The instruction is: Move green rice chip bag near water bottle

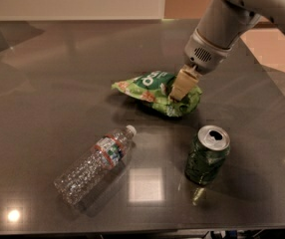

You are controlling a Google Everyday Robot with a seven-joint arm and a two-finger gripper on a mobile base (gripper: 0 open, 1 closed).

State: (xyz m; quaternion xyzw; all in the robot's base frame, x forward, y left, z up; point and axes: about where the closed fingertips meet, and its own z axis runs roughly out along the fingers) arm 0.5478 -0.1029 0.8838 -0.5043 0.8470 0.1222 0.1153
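The green rice chip bag [155,91] is a crumpled light-green foil bag in the middle of the dark table, held just off the surface. My gripper [179,94] comes down from the upper right and is shut on the bag's right part. The water bottle [96,163] lies on its side at the lower left, white cap pointing toward the bag. The bag's left tip is a short way up and slightly left of the bottle's cap.
A dark green soda can [207,155] stands upright just below the bag's right end, to the right of the bottle. The dark glossy table [48,78] ends at the front edge along the bottom and at the right edge beside a tan floor.
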